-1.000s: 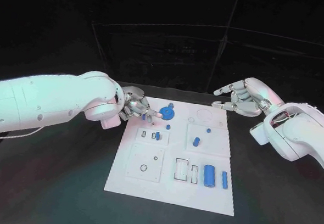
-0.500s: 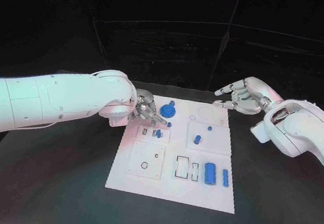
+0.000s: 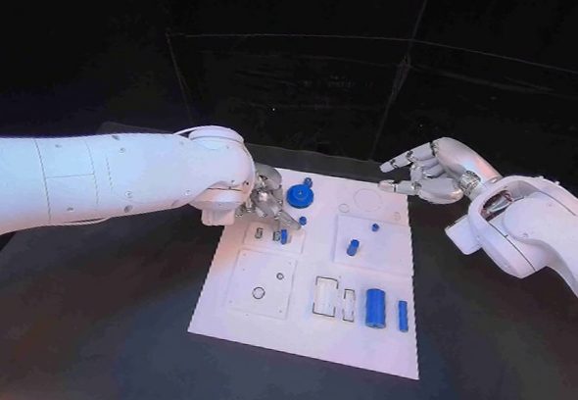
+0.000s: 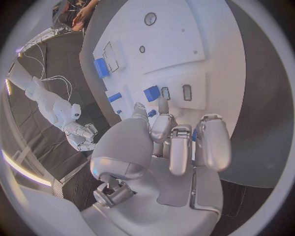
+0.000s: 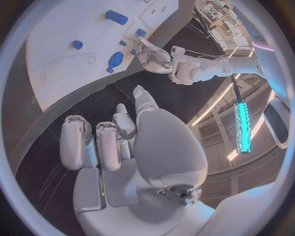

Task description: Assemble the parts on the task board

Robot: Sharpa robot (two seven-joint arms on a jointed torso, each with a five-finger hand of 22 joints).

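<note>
Here the left hand (image 3: 263,205) hovers over the task board's (image 3: 304,338) small parts (image 3: 281,238).

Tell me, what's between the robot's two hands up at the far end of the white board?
In the head view, a round blue part sits beside the left hand; then bare task board stretches to the right hand.

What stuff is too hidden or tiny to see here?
- Head view: whether the left hand holds a part; its fingers cover the spot.
- Left wrist view: the fingers hide the board beneath them.
- Head view: the board's small slots are too tiny to read.
</note>
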